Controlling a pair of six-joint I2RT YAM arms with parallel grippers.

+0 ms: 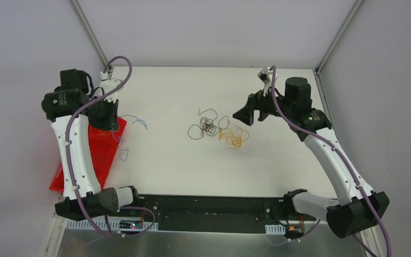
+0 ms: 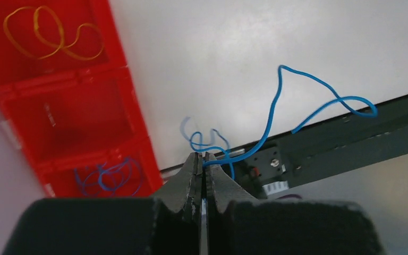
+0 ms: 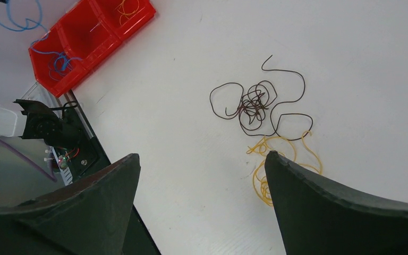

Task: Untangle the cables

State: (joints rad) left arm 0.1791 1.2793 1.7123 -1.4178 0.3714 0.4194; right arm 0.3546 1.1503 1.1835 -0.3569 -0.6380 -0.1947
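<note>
Left wrist: left hand pinched shut on blue cable, dangling beside bin at table left; the strand may slip. Right hand gapes above black cable, which touches yellow cable mid-table; it could grab both.

Lighting is bright, even and diffuse. Shadows on the table are faint. Left wrist view: mild glare on the table; the blue cable casts a soft shadow; the left gripper is slightly blurred.

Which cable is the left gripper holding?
The blue cable, pinched in the shut left gripper; the black cable and orange-yellow cable lie loose mid-table.
</note>
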